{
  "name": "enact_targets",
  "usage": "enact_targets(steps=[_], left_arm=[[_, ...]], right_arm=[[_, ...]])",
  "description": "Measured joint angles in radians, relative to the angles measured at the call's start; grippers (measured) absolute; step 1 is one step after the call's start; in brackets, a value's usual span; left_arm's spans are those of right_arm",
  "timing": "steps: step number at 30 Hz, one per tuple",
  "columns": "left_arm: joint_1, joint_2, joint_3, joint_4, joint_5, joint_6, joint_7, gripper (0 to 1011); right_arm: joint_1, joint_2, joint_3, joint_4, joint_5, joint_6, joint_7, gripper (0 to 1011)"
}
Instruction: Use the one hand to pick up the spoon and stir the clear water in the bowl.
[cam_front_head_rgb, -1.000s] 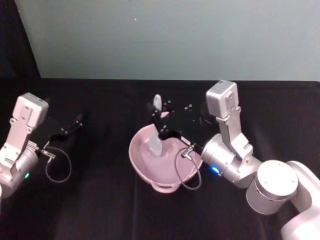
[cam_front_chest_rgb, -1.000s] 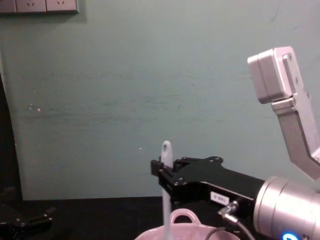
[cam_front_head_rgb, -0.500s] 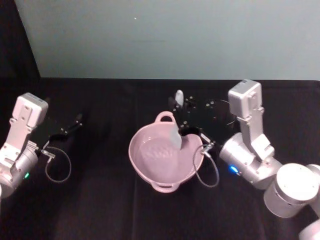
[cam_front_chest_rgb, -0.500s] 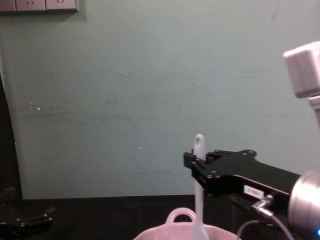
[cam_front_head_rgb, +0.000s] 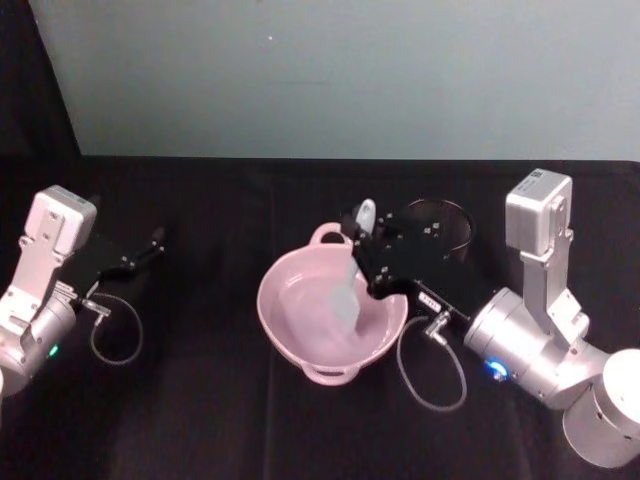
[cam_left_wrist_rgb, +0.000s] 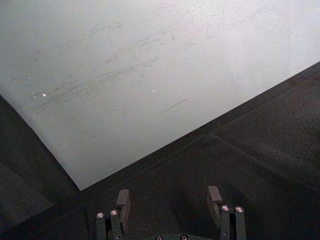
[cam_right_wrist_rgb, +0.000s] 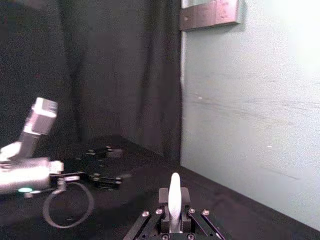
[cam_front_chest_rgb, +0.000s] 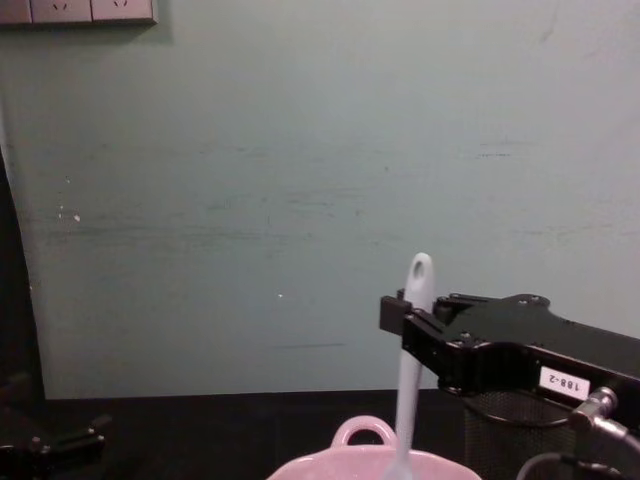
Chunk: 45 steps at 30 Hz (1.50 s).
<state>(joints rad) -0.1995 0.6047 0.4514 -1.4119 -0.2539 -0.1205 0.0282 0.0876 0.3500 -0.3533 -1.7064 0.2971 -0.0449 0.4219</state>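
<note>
- Pale pink and glossy, the bowl (cam_front_head_rgb: 283, 322) sits on the black-clothed table (cam_front_head_rgb: 220, 410) at the middle of the scene. Its small loop handle (cam_front_head_rgb: 330, 237) is on the far rim, and clear water lies inside.
- The whitish plastic spoon (cam_front_head_rgb: 346, 298) stands nearly upright in the right half of the bowl. Its flat blade is down inside and its handle end, with the hole, leans slightly to the right and away.
- I cannot tell how deep the blade sits in the water.
- The right gripper (cam_front_head_rgb: 364, 252) reaches in from the right, level above the bowl's right rim, with its jaws closed on the spoon's handle partway up.
- In the chest view the spoon (cam_front_chest_rgb: 410, 350) rises past the right gripper (cam_front_chest_rgb: 400, 318), and its lower end drops in front of the bowl's (cam_front_chest_rgb: 330, 466) far rim.
- In the right wrist view the handle (cam_right_wrist_rgb: 174, 197) stands pinched between the two jaws.
- A black wire-mesh cup (cam_front_head_rgb: 448, 222) stands just beyond the gripper's body, to the far right of the bowl.
- A grey cable (cam_front_head_rgb: 432, 372) loops from the right wrist onto the table, near and to the right of the bowl.
- The left gripper (cam_front_head_rgb: 152, 244) is parked low at the far left, well apart from the bowl. Its jaws are spread and empty in the left wrist view (cam_left_wrist_rgb: 168, 200).
</note>
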Motion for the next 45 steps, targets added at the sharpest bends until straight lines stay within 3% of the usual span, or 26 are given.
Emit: enact_targets(steps=[7, 13, 18, 23, 35, 45], left_arm=[[0.000, 0.000, 0.000, 0.000, 0.000, 0.000, 0.000, 1011], [0.000, 0.000, 0.000, 0.000, 0.000, 0.000, 0.000, 1011], [0.000, 0.000, 0.000, 0.000, 0.000, 0.000, 0.000, 1011], [0.000, 0.000, 0.000, 0.000, 0.000, 0.000, 0.000, 1011], [0.000, 0.000, 0.000, 0.000, 0.000, 0.000, 0.000, 1011], [0.000, 0.000, 0.000, 0.000, 0.000, 0.000, 0.000, 1011]], right_arm=[[-0.014, 0.006, -0.042, -0.028, 0.043, 0.013, 0.025, 120], [0.010, -0.017, -0.084, -0.003, 0.042, 0.020, 0.018, 121], [0.045, -0.045, -0.111, 0.040, 0.009, 0.014, -0.012, 120], [0.083, -0.082, -0.121, 0.099, -0.056, -0.013, -0.063, 121], [0.116, -0.117, -0.080, 0.156, -0.136, -0.031, -0.121, 120], [0.067, -0.080, -0.023, 0.090, -0.139, -0.013, -0.119, 120]])
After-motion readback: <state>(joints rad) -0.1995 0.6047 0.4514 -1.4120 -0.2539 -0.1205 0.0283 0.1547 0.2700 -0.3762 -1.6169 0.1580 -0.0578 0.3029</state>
